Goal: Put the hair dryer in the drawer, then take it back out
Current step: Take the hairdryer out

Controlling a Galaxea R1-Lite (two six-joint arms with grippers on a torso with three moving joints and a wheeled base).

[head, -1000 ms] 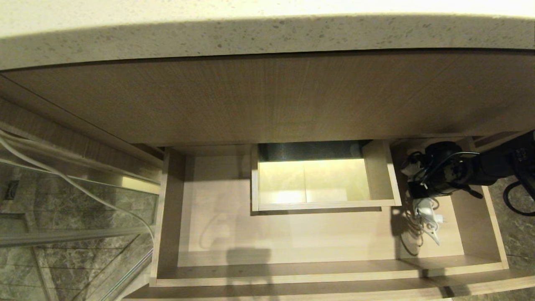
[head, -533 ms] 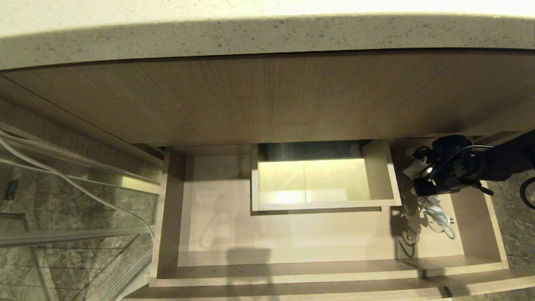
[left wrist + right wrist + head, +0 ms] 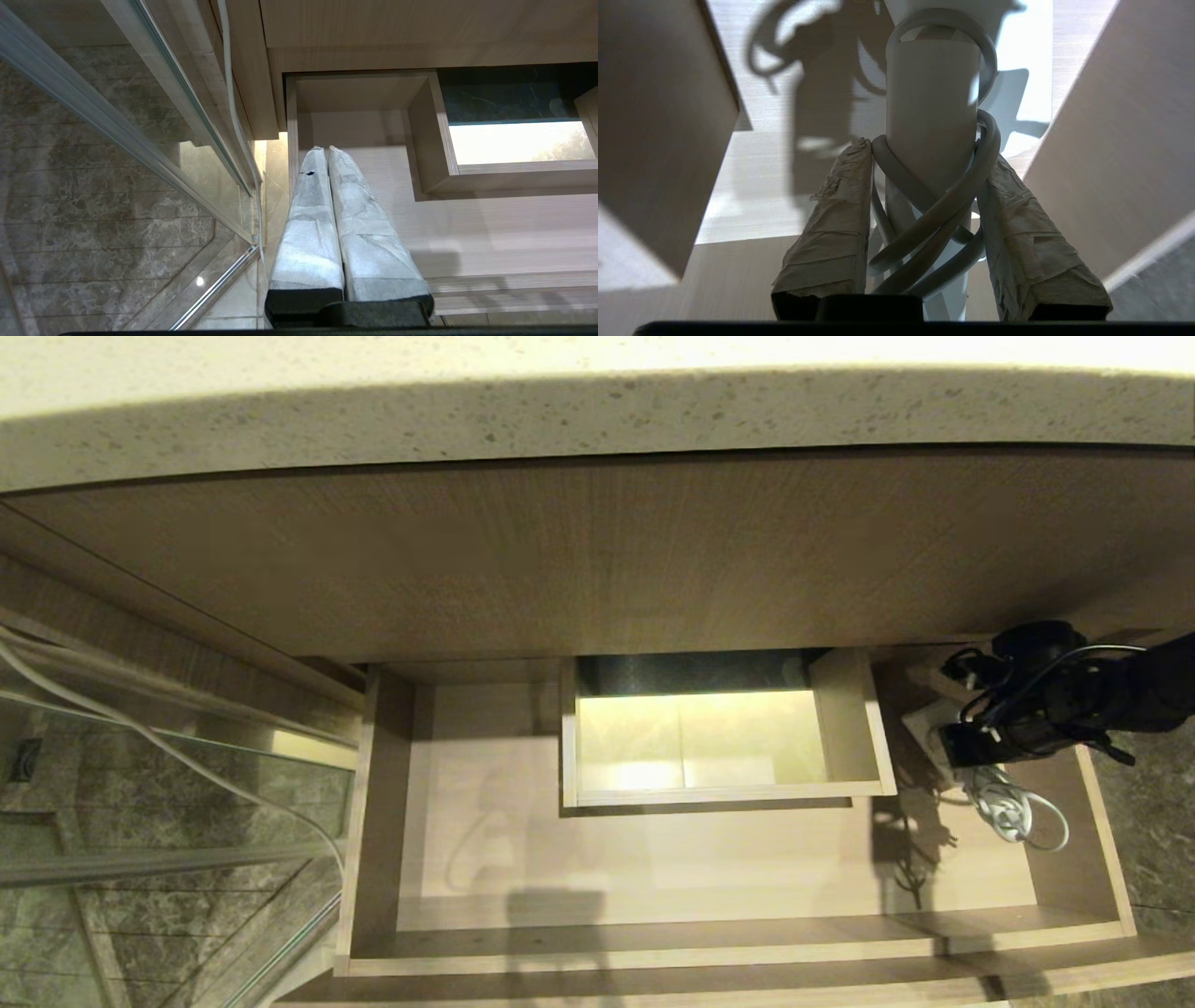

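Observation:
The drawer (image 3: 728, 957) stands pulled open, its pale floor bare around the boxed cutout (image 3: 719, 737). My right gripper (image 3: 962, 742) hangs over the drawer's right end, shut on the white hair dryer (image 3: 920, 721). The white cord (image 3: 1013, 807) dangles in loops below it, above the drawer floor. In the right wrist view the taped fingers (image 3: 840, 205) clamp the hair dryer's round body (image 3: 929, 107), with cord (image 3: 934, 210) wound between them. My left gripper (image 3: 322, 151) is shut and empty beside the drawer's left wall, out of the head view.
A tall wood panel (image 3: 597, 551) and a speckled stone counter edge (image 3: 597, 420) overhang the drawer's back. A glass panel with metal rail (image 3: 168, 840) and a white cable (image 3: 140, 737) stand to the left. Marble floor (image 3: 1148, 840) lies to the right.
My right gripper has risen and drawn back to the right with the hair dryer. The cord has lifted off the drawer floor and now hangs nearer the right wall.

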